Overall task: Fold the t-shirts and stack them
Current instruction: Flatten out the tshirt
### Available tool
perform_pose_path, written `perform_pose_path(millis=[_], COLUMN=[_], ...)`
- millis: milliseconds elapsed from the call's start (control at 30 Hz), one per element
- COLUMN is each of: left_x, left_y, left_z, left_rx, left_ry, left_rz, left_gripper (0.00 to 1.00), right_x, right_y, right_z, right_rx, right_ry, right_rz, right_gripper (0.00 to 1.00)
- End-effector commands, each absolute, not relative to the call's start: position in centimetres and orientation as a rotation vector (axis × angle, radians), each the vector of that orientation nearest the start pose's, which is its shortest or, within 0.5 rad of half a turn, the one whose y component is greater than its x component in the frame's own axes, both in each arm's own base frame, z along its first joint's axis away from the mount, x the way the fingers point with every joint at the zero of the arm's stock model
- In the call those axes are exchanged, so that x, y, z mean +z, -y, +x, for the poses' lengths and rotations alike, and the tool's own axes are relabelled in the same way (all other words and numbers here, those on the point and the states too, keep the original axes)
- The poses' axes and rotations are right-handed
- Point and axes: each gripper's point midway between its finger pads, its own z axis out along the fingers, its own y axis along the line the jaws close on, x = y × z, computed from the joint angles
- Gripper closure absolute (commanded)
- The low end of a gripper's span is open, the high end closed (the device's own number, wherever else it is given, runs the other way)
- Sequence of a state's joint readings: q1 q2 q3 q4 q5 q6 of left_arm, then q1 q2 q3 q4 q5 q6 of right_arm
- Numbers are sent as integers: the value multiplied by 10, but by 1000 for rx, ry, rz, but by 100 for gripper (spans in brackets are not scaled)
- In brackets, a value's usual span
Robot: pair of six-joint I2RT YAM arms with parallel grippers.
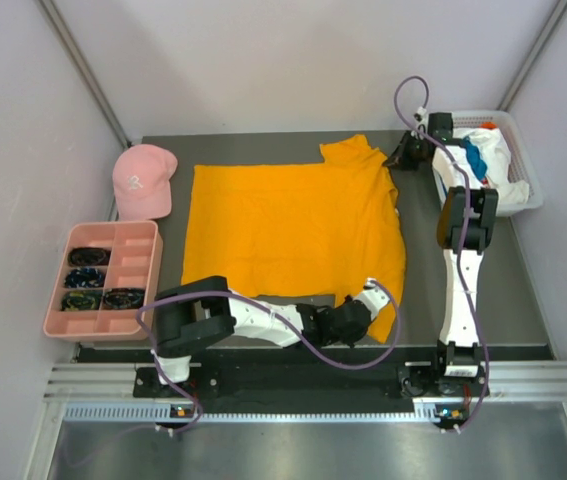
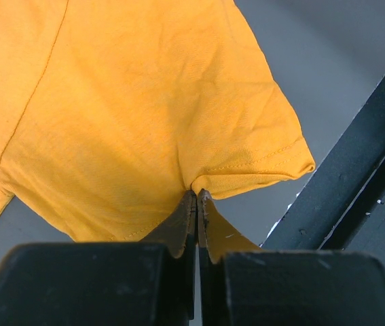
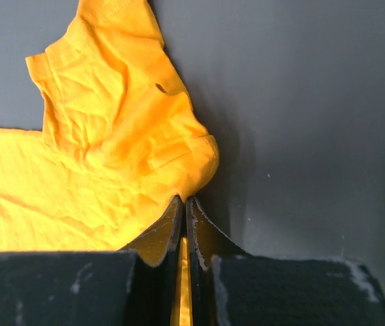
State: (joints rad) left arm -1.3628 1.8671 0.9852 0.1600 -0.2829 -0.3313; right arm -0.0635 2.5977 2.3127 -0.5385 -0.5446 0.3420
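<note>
Left gripper point(image 2: 197, 198): clamped on orange t-shirt point(image 1: 283, 225) sleeve hem.
Right gripper point(image 3: 184, 202): pinched shut on its far edge.
Risk: shallow pinches could slip, skewing the fold.

The orange-yellow t-shirt point(image 1: 293, 225) is soft matt cloth, lightly creased; table point(image 1: 518, 290) smooth matt grey; tray point(image 1: 153, 285) pink plastic

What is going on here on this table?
A robot is handling one orange t-shirt, spread out on the table. The left gripper is shut on the hem of its near sleeve; the right gripper is shut on the cloth beside the far sleeve. No fold is made yet. White and teal cloth lies in the basket at the right.
</note>
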Motion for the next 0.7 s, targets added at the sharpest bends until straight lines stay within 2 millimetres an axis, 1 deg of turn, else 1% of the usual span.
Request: perform_pose_path(millis=[0,67,167,200,233,300,333,367,400,467,533,600,633,667], left_x=[20,19,18,18,18,18,17,17,17,18,18,18,17,18], left_y=[435,435,437,438,438,440,440,441,442,443,443,445,446,447], left_z=[121,121,120,120,120,120,120,120,120,120,120,121,121,121], left_rx=[-575,-576,-580,-580,-580,-583,-584,-582,-585,-589,-588,-590,-589,-592], left_ry=[-2130,-2129,-2129,-2129,-2129,-2129,-2129,-2130,-2128,-2126,-2125,-2122,-2121,-2120], left_rz=[1032,1034,1039,1041,1041,1043,1046,1047,1045,1045,1046,1044,1045,1042], left_gripper=[100,100,100,100,100,100,100,100,100,100,100,100,100,100], right_x=[77,80,83,85,87,93,94,92,101,103,115,121,128,132], right_y=[-53,-51,-47,-44,-43,-41,-40,-39,-38,-37,-37,-37,-38,-40], right_z=[646,647,648,648,648,647,647,646,645,644,644,642,641,639], right_rx=[808,805,801,796,794,790,784,777,767,754,746,748,747,755], right_ry=[-2247,-2239,-2232,-2226,-2222,-2212,-2208,-2214,-2200,-2196,-2175,-2167,-2156,-2151], right_rz=[226,226,225,225,222,211,207,210,199,190,159,124,106,84], right_gripper=[100,100,90,83,71,65,60,59,59,56,51,48,45,45])
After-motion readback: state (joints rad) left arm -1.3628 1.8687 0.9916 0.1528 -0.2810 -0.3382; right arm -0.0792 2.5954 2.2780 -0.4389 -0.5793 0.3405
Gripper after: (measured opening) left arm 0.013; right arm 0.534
